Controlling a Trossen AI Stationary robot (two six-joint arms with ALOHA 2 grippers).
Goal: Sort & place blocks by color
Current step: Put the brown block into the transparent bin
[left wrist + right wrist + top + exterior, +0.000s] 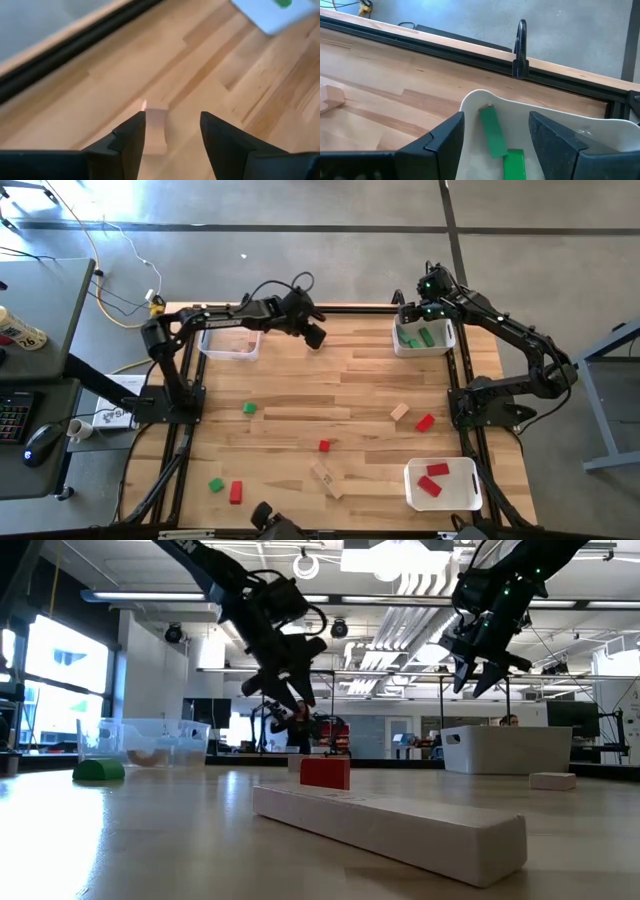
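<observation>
Left gripper [316, 338] part open, empty, above a tan block [155, 125] on the table, beside tan bin [230, 342]. Right gripper [425, 305] open, empty — over green bin [424, 336].

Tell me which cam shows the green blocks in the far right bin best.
Right wrist view: the right gripper hovers open over the bin, green blocks close up. High view shows them small. Low view: bin wall hides them. Left wrist: only a green speck.
</observation>
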